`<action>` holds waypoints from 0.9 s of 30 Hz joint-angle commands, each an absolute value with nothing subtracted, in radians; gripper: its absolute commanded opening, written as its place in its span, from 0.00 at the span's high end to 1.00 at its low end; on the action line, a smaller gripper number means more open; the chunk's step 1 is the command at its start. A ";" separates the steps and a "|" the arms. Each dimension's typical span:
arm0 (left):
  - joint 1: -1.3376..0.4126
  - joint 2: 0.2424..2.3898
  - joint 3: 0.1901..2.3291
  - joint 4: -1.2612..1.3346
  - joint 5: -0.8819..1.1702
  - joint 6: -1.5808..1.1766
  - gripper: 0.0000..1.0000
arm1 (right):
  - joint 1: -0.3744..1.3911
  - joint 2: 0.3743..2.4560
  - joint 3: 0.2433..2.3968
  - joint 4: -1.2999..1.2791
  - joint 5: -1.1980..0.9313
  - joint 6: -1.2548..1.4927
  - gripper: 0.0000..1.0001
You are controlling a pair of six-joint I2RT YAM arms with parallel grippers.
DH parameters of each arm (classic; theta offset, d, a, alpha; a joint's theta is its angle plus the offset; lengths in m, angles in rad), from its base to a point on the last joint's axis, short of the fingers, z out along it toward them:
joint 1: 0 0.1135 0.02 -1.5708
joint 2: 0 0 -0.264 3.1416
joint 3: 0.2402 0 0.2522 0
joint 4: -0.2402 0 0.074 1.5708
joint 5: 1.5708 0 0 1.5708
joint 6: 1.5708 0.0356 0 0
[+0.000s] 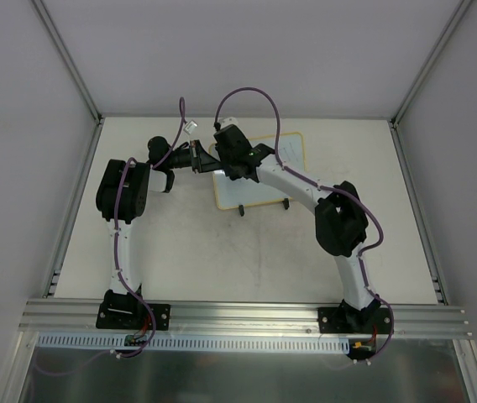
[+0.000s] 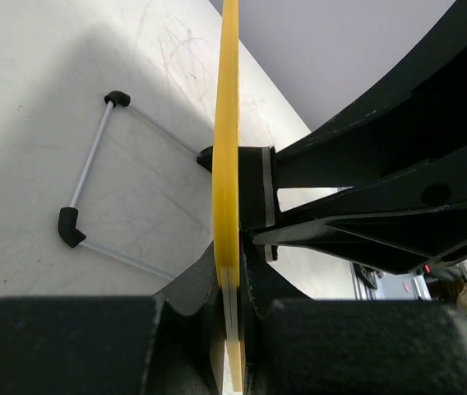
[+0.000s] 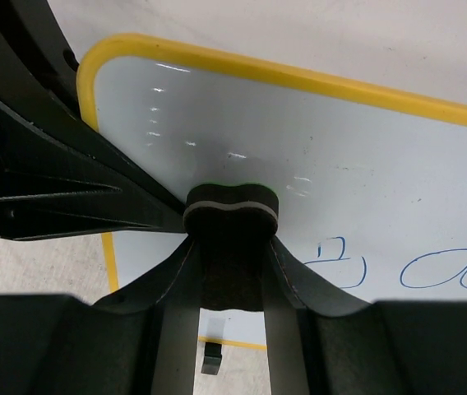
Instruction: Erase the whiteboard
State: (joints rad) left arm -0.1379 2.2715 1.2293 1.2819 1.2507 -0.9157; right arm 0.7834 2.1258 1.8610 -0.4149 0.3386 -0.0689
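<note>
Main worry imo: the right gripper [image 3: 231, 247], jaws squeezing the small dark foam eraser block [image 3: 231, 207], pushes too hard and the glossy white, yellow-framed whiteboard [image 3: 299, 140] twists out of the left gripper [image 2: 232, 288], whose jaws pinch its left edge. The board stands mid-tabletop [image 1: 180, 252], toward the back. Count: one board, one eraser, two black feet [image 1: 241, 210], at least two blue scribbles [image 3: 342, 262].

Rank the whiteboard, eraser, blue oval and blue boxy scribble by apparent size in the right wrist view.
1. whiteboard, by far.
2. eraser, though it sits nearest the camera, which enlarges it.
3. blue oval and blue boxy scribble: too alike to rank.
</note>
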 commanded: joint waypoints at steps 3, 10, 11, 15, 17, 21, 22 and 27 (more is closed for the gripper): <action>-0.167 2.240 1.212 1.460 1.336 -0.804 1.00 | 0.770 2.125 1.774 -0.370 0.368 -0.057 1.00; -0.169 2.238 1.215 1.457 1.338 -0.802 1.00 | 0.770 2.056 1.574 -0.361 0.373 -0.012 1.00; -0.169 2.240 1.215 1.459 1.336 -0.804 1.00 | 0.770 2.048 1.553 -0.356 0.373 -0.009 1.00; -0.167 2.240 1.215 1.459 1.336 -0.804 1.00 | 0.770 2.017 1.465 -0.319 0.367 -0.003 1.00; -0.169 2.240 1.213 1.459 1.338 -0.804 1.00 | 0.770 2.019 1.453 -0.307 0.376 -0.003 1.00; -0.169 2.240 1.213 1.459 1.336 -0.804 1.00 | 0.761 2.031 1.486 -0.307 0.379 -0.003 1.00; -0.167 2.240 1.215 1.459 1.338 -0.804 1.00 | 0.759 2.033 1.494 -0.307 0.380 -0.003 1.00; -0.169 2.243 1.223 1.439 1.342 -0.801 1.00 | 0.713 2.040 1.534 -0.308 0.390 -0.011 1.00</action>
